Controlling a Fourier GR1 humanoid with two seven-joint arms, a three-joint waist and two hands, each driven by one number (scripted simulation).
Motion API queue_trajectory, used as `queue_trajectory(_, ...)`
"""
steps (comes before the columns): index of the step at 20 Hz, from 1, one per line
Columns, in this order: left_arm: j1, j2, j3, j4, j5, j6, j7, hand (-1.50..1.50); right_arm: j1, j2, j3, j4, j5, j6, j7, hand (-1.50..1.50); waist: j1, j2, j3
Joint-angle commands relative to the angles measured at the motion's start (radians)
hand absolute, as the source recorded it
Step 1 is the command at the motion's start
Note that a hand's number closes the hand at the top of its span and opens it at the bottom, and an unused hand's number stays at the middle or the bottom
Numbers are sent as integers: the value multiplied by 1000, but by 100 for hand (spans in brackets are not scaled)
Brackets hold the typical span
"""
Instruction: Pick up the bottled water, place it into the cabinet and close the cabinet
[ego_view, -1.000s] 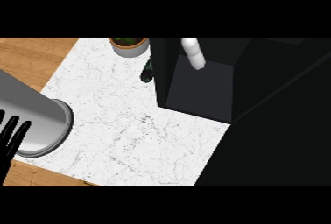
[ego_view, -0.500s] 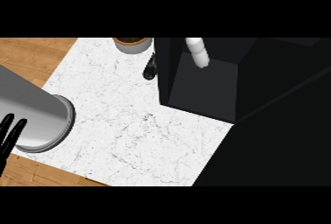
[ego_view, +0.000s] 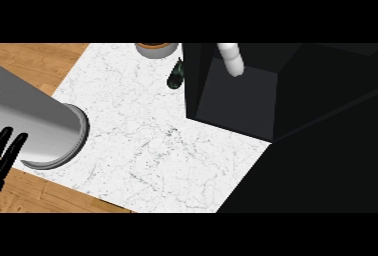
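Observation:
The bottled water (ego_view: 230, 58), white and slim, stands inside the black cabinet (ego_view: 244, 102) at the top of the head view, with no hand on it. The cabinet's dark grey inside is open to view. A large grey metal cylinder stands on the left side of the counter. The black fingers of my left hand (ego_view: 10, 148) show at the left edge, straight and holding nothing. My right hand does not show.
A dark green bottle (ego_view: 176, 75) lies on the white marble counter (ego_view: 148, 135) just left of the cabinet. A potted plant (ego_view: 155, 49) sits at the counter's far edge. Wooden floor (ego_view: 37, 60) borders the counter at left and below.
My left hand has slid further left, so less of its fingers shows. The counter and cabinet sit slightly further right in the view. The bottled water stays in the cabinet.

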Motion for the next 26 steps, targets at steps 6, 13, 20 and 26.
queue_trajectory(6, -11, 11, 7, 11, 10, -17, 10, -150, -136, 63, -30, 66, 16, -60, 143, 150, -5, 0, 6)
queue_trajectory(13, -11, 6, 7, 28, 11, -20, 10, -150, -255, 119, -64, 156, 10, -99, 234, 150, -7, 2, 7)
queue_trajectory(20, -12, 1, 8, 33, 14, -33, 5, -150, -431, 218, -100, 329, -33, -143, 333, 150, -8, -5, 13)
queue_trajectory(26, 2, 2, 13, 44, 21, -32, 8, -150, -611, 341, -186, 483, 2, -246, 390, 150, -26, -19, 19)
